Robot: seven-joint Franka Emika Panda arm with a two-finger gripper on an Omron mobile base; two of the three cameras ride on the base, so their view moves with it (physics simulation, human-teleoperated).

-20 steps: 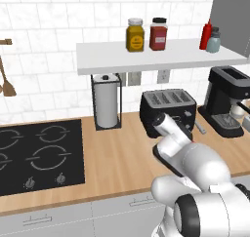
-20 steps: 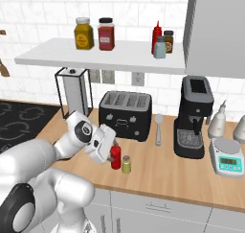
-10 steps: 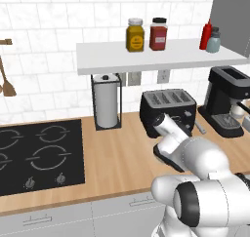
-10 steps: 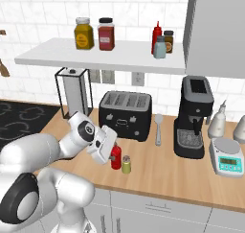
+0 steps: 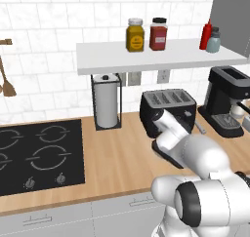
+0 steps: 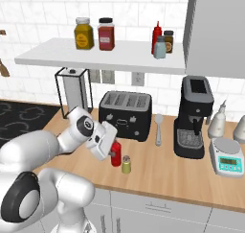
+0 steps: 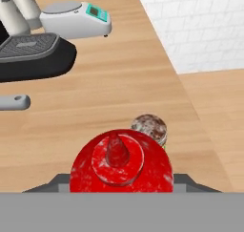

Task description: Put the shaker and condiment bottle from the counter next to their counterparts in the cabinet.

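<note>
Step in hand: grabbing the condiment bottle (image 6: 116, 153) off the counter (image 6: 167, 172). Pincer (image 6: 113, 154) is low by the front of the toaster (image 6: 126, 115), clamped on the bottle's body; hand view looks straight down on the red nozzle cap, tips hugging either side. Bottle is upright, base seemingly just off the wood, lift begun. Shaker (image 6: 126, 164) stands just beside it, on the side away from the arm, near but apparently not touching.

Counterparts: red squeeze bottle (image 6: 156, 36) and grey-blue shaker (image 6: 160, 48) sit at the right end of the cabinet (image 6: 95, 57), near the dark panel.

Next, probably: keep lifting straight up so the shaker isn't knocked, clear the toaster and coffee machine (image 6: 194, 117), swing up and right, then set the bottle down next to its twin w/o bumping it. Shaker comes after.
</note>
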